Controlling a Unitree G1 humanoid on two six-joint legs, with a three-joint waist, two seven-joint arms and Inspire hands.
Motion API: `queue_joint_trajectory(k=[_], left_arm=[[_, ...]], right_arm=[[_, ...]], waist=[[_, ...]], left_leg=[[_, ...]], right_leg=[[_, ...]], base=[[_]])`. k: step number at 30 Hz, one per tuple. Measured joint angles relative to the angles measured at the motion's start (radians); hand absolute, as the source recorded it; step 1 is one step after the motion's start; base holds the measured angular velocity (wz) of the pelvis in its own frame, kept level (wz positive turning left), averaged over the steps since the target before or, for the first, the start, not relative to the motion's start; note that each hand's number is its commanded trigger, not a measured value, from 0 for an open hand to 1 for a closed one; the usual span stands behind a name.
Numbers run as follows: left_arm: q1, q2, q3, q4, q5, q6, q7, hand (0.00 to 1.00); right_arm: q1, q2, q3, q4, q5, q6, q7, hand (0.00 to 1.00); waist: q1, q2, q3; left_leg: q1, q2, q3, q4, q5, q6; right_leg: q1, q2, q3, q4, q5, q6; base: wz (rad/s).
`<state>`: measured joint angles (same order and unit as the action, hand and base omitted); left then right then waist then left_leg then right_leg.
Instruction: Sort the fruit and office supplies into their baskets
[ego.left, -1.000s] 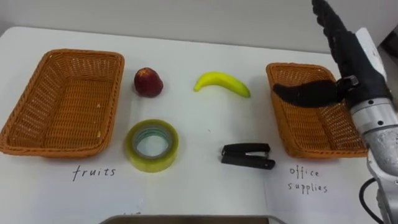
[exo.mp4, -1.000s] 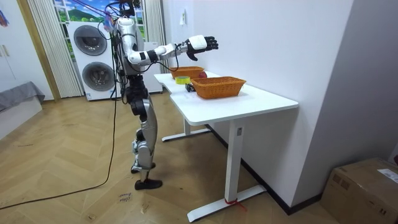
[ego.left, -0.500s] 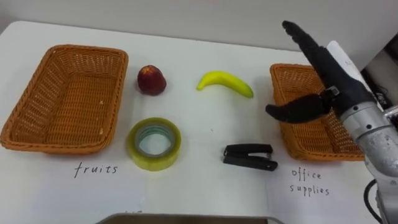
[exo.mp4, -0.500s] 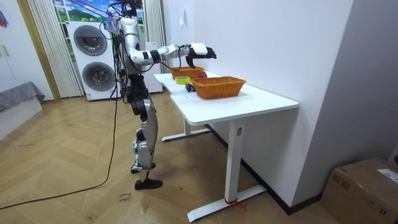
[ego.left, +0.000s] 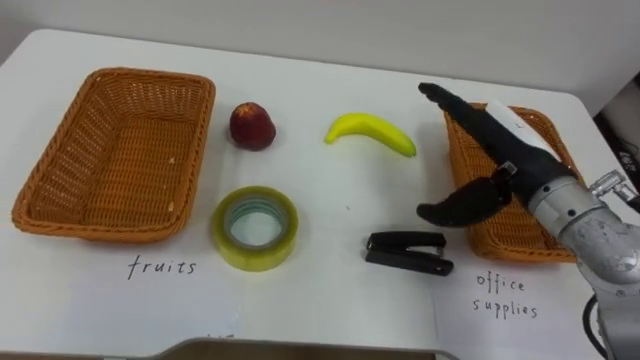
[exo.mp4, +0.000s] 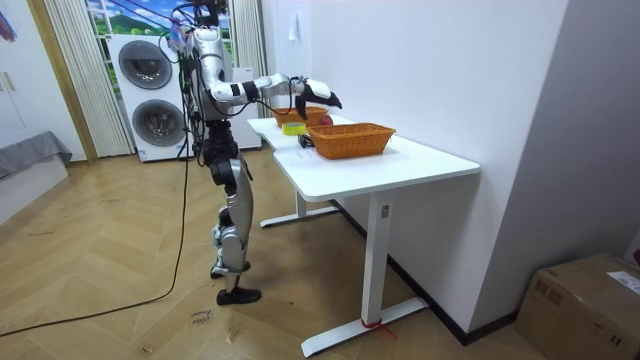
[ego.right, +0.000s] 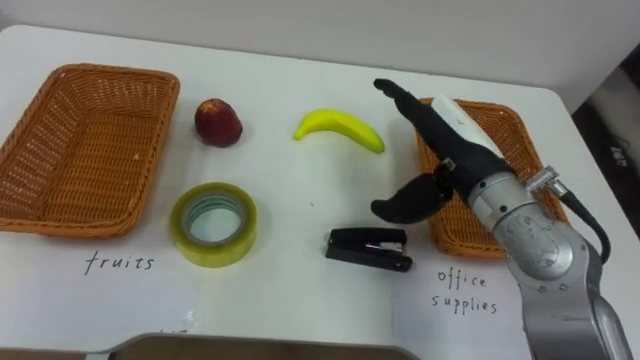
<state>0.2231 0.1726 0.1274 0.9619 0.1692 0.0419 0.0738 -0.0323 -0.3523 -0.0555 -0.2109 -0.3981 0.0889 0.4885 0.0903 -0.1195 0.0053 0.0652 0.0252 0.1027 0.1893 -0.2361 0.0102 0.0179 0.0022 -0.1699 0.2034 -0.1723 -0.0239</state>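
Left eye view: stapler (ego.left: 408, 253) just beside outstretched right hand (ego.left: 508, 163), seemingly apart.

A white table (exo.mp4: 400, 165) on white legs stands beside a white wall (exo.mp4: 450, 60). Near the table's front edge in the eye views, a handwritten label (ego.left: 160, 267) is written toward the table's left end and a second handwritten label (ego.left: 505, 295) toward its right end. A wooden floor (exo.mp4: 120, 320) runs under and around the table. Beyond the table's far end stand two stacked washing machines (exo.mp4: 150, 92), with a pale curtain (exo.mp4: 70, 70) beside them. A cardboard box (exo.mp4: 585, 300) sits on the floor past the table's near end
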Motion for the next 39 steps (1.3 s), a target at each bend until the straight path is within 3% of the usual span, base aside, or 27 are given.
queue_joint_trajectory(k=[7,17,22,26,30,39], left_arm=[[-0.002,0.0,0.003,0.0,0.0,0.0,-0.005,0.0],[-0.008,-0.002,0.002,0.0,-0.001,-0.004,0.006,0.0],[-0.017,-0.002,-0.013,0.0,-0.001,-0.006,0.013,0.0],[-0.019,0.005,-0.027,0.004,-0.003,-0.006,0.012,0.0],[-0.024,0.013,-0.033,0.004,-0.003,-0.006,0.008,0.0],[-0.025,0.021,-0.034,0.002,-0.003,0.0,0.002,0.0]], right_arm=[[0.0,0.0,0.019,0.0,-0.017,0.018,0.071,0.0],[0.0,0.0,0.036,0.0,-0.045,0.023,0.144,0.0],[0.015,0.0,0.037,0.0,-0.045,0.024,0.168,0.0],[0.019,0.0,0.07,0.0,-0.045,0.043,0.19,0.0],[0.019,0.0,0.108,0.0,-0.045,0.048,0.217,0.0],[0.022,0.001,0.115,0.0,-0.076,0.086,0.258,0.0]], waist=[[0.002,-0.004,-0.0029],[0.001,0.001,0.0009],[0.019,0.001,0.0008],[0.025,-0.005,-0.002],[0.027,-0.012,0.0066],[0.027,-0.018,0.0032]], left_leg=[[0.002,0.0,0.001,0.0,0.0,0.0],[0.002,0.0,0.002,-0.004,0.0,0.0],[0.009,0.001,0.003,-0.011,0.0,0.0],[0.009,0.0,0.001,-0.01,0.0,0.0],[0.007,0.0,-0.001,-0.009,0.0,0.0],[0.006,0.0,-0.003,-0.011,0.0,0.0]], right_leg=[[0.001,0.001,0.005,0.0,0.0,0.0],[0.0,0.001,0.005,-0.001,0.0,0.0],[0.0,0.003,0.005,-0.001,0.0,0.0],[0.001,0.002,0.003,-0.001,0.0,0.0],[0.001,0.002,0.003,-0.001,0.0,0.0],[0.001,0.002,0.002,-0.001,0.0,0.0]], base=[[0.0],[0.0],[-0.02],[0.0],[0.0],[0.0]])
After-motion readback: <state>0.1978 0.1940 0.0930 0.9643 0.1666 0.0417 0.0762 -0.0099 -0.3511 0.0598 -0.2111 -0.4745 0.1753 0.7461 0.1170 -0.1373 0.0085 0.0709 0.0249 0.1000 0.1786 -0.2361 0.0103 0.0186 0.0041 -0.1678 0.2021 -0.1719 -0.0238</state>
